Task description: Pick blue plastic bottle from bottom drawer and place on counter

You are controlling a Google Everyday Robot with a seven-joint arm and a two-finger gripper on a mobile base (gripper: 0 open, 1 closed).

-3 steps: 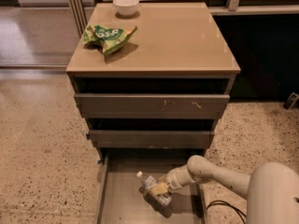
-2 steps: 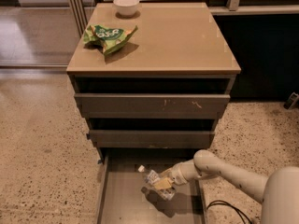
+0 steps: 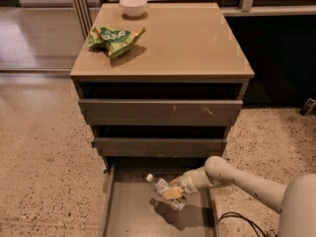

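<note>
Yellow-tipped two-finger gripper (image 3: 173, 193) grips the small clear blue-labelled plastic bottle (image 3: 160, 184), jaws clamped on its body, white cap (image 3: 149, 177) pointing left, just above the floor of the open grey-brown bottom drawer (image 3: 128, 216), near its back edge.

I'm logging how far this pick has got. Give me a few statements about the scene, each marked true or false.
1. The blue plastic bottle stands on the counter. False: the gripper holds it over the bottom drawer.
2. A green snack bag lies on the counter. True.
3. The bottom drawer is pushed shut. False: it is pulled out, with its floor showing.
4. A white bowl sits at the counter's far edge. True.
5. The gripper is low, inside the open bottom drawer, shut on the bottle. True.
</note>
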